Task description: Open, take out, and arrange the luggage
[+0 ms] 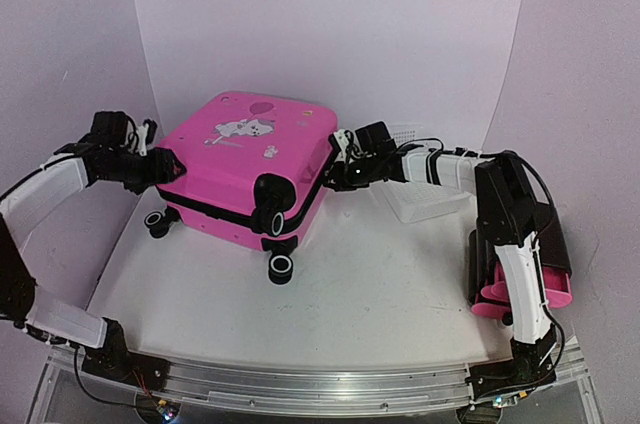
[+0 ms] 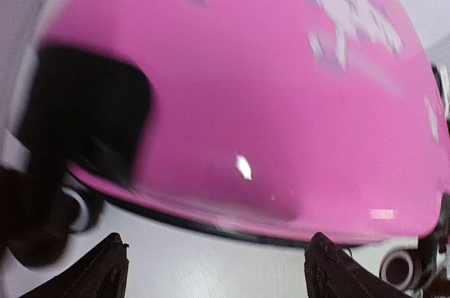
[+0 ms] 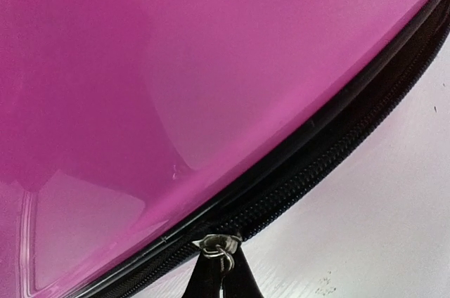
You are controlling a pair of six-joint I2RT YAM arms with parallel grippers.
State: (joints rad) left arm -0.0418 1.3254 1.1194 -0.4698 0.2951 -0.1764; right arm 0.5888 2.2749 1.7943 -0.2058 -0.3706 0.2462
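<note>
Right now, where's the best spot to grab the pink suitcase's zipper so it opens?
Pinch the little metal zipper pull, coming from the suitcase's right side. It sticks out from the black zipper band, so it is easy to pinch. The right hand looks closed on it.

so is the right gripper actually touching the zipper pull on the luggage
Touching. The right wrist view shows the right gripper closed on the zipper pull, its dark fingertips meeting at the metal ring.

A white table with faint scuff marks fills the scene. At the far side stands a curved white backdrop, with pale lilac walls left and right. A metal rail runs along the near edge. The light is soft and even.
</note>
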